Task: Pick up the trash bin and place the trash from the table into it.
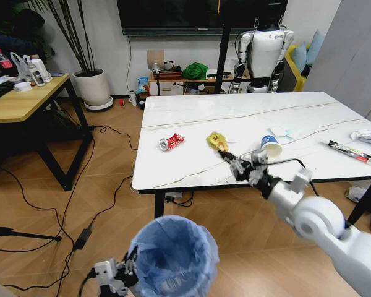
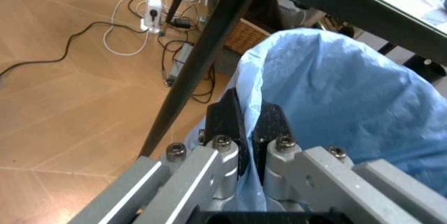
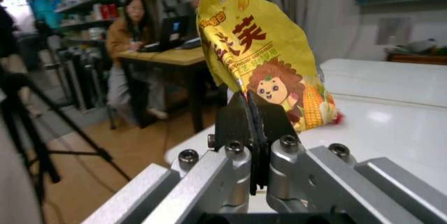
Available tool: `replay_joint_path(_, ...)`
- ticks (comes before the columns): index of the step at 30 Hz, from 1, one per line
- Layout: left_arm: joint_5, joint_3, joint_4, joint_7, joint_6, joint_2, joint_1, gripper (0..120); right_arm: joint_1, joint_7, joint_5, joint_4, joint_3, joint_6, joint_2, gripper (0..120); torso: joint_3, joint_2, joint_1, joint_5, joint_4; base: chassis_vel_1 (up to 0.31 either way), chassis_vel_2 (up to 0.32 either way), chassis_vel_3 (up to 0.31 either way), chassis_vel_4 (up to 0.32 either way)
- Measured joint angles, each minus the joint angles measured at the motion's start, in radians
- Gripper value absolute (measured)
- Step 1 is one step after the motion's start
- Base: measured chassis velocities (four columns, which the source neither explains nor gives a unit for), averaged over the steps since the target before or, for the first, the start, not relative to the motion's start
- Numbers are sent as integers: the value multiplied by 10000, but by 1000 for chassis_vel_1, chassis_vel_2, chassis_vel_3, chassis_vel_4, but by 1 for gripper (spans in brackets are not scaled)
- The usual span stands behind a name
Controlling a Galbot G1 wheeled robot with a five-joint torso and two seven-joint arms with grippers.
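**A:** Where is your right end effector [image 1: 226, 154], and what does it hold?

**B:** You see it over the near edge of the worktop [image 1: 247, 117], its fingers [image 3: 237, 124] pressed together on the lower edge of the crumpled yellow wrapper [image 3: 262, 56]. The wrapper stands up from the fingertips, off the marble surface. The crushed red can [image 1: 171, 142] lies on the worktop to its left; the white-and-blue paper cup [image 1: 271, 146] stands just to its right. The long thin dark wrapper [image 1: 351, 151] and the crumpled white paper [image 1: 366, 135] lie well to its right, near the worktop's far right end.

**A:** And your left end effector [image 1: 128, 264]?

**B:** You find it low, in front of the worktop, closed on the rim of the trash bin [image 1: 173, 257]. Its two dark fingers [image 2: 227, 122] pinch the light-blue bag [image 2: 335, 98] between them. The bin's open mouth lies just to the right of this end effector, below and short of the worktop's near edge.
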Motion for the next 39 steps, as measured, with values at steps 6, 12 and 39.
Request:
replay_joint_path(6, -321, -71, -18, -54, -44, -37, -392, 0, 206, -648, -291, 436, -1407, 117, -112, 0, 1, 0, 0, 4, 8, 0, 0, 0, 0)
replay_joint_path(12, -711, -150, 17, -143, 14, 28, -693, 0, 91, -1574, -800, 209, -2108, 346, -208, 0, 1, 0, 1, 3, 4, 0, 0, 0, 0)
replay_joint_path(39, -948, -296, 28, -157, 71, 113, -482, 0, 611, -1153, -1266, -413, -1756, 331, -121, 70, 2, -1, 2, 2, 9, 0, 0, 0, 0)
